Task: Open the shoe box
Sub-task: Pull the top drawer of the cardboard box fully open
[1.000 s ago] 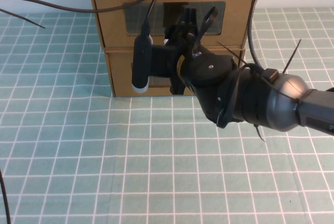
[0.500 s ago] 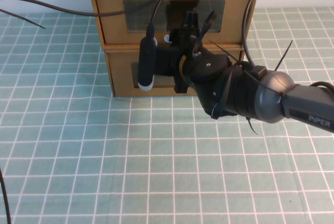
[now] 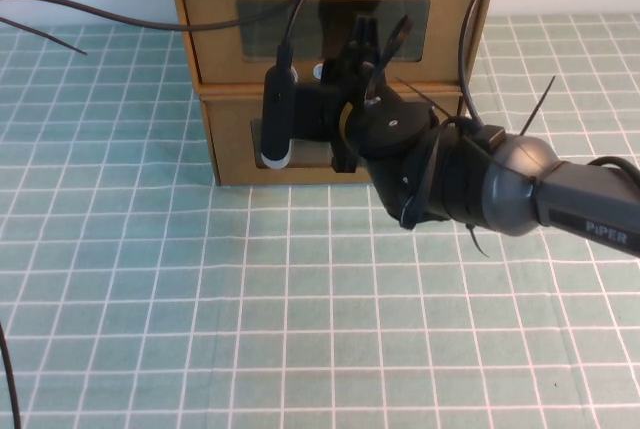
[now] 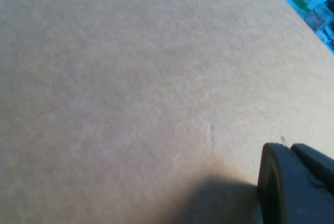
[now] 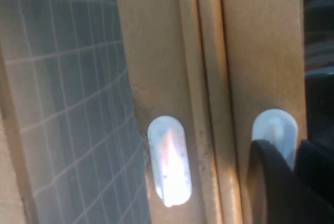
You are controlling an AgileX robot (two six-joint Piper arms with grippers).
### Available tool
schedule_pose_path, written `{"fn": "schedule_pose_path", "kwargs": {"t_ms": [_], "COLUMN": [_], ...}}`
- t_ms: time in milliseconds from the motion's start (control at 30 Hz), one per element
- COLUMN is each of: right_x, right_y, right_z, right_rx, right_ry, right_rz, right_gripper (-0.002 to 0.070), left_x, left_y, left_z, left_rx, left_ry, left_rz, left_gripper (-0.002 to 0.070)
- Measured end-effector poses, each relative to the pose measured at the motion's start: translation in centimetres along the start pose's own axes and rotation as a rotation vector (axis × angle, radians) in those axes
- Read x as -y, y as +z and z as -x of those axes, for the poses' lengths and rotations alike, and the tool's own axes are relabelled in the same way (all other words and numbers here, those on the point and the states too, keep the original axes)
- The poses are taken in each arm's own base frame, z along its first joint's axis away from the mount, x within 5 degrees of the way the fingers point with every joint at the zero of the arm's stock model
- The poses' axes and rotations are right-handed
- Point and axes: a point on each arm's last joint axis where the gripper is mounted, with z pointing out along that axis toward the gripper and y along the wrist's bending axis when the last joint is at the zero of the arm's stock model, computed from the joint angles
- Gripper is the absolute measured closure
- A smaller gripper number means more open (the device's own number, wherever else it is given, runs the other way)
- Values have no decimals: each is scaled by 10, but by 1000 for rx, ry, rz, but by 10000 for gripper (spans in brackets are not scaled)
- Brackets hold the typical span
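Two brown cardboard shoe boxes are stacked at the table's far side: an upper box (image 3: 210,19) with a dark window (image 3: 290,15) and a lower box (image 3: 228,149). My right gripper (image 3: 335,77) reaches against the upper box's front. In the right wrist view this gripper (image 5: 286,151) is shut on the upper box's white handle (image 5: 274,125). A second white handle (image 5: 166,167) sits free on the neighbouring front panel. My left gripper (image 4: 297,182) lies against the bare cardboard top (image 4: 130,78) of the upper box; only its dark tip shows.
A green checked cloth (image 3: 200,309) covers the table in front of the boxes. Black cables (image 3: 120,15) trail over the box top and left side. The right arm's bulky wrist (image 3: 470,184) and its cable ties hang just before the lower box.
The right arm has edged left and closer to the box front. Its jaws have narrowed onto the white handle. The boxes have not moved.
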Motion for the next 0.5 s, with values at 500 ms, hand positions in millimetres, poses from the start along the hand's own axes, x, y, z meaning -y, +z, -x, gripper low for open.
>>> {"fn": "schedule_pose_path", "kwargs": {"t_ms": [500], "right_x": [-18], "right_y": [-16], "right_z": [15], "right_rx": [-56], "right_ry": [-9], "right_rz": [-16], "right_gripper": [665], "left_x": [-1], "left_y": [0], "left_z": [0], "left_rx": [-4], "left_ry": [-1], "left_rz": [6], "left_gripper": [679]}}
